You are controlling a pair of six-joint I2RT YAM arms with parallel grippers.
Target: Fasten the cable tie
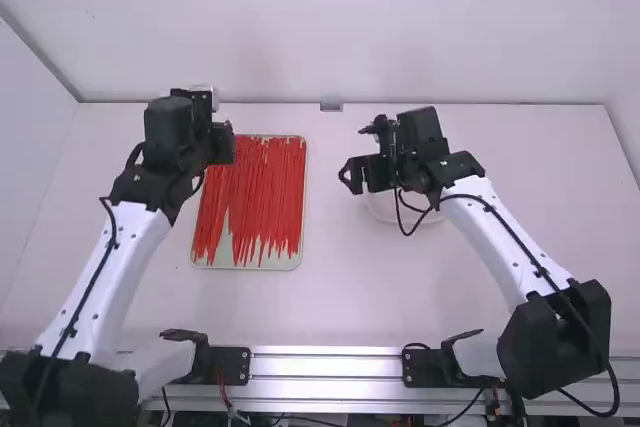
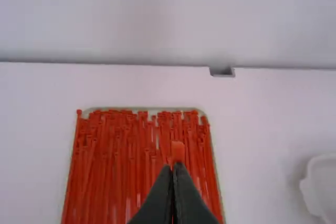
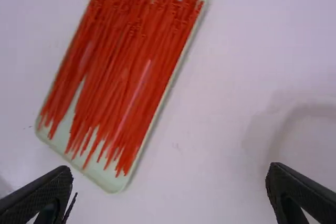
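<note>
**White table, tray of red cable ties, one arm at each side**

White tabletop [image 1: 330,287] is seen to run back to a pale wall, and a small grey bracket [image 1: 331,104] is fixed at its far edge. Left of the middle, a thick bundle of red cable ties [image 1: 255,197] is laid lengthwise in a pale tray [image 1: 247,266], heads towards the far end.

The far left corner of the bundle is overhung by the left gripper [image 1: 222,145]. In the left wrist view its fingers [image 2: 167,192] are pressed together, and the brighter end of a single tie [image 2: 177,150] is seen pinched right at their tips, above the rest of the bundle [image 2: 115,161].

The right gripper [image 1: 350,175] is held above bare table, to the right of the tray and apart from it. Its fingers [image 3: 37,192] are spread wide, and nothing is held between them. The tray [image 3: 113,182] and the ties [image 3: 126,61] are seen beyond them in the right wrist view.

A translucent container [image 1: 385,209] is partly covered by the right arm. It is also seen in the left wrist view [image 2: 320,187].
</note>
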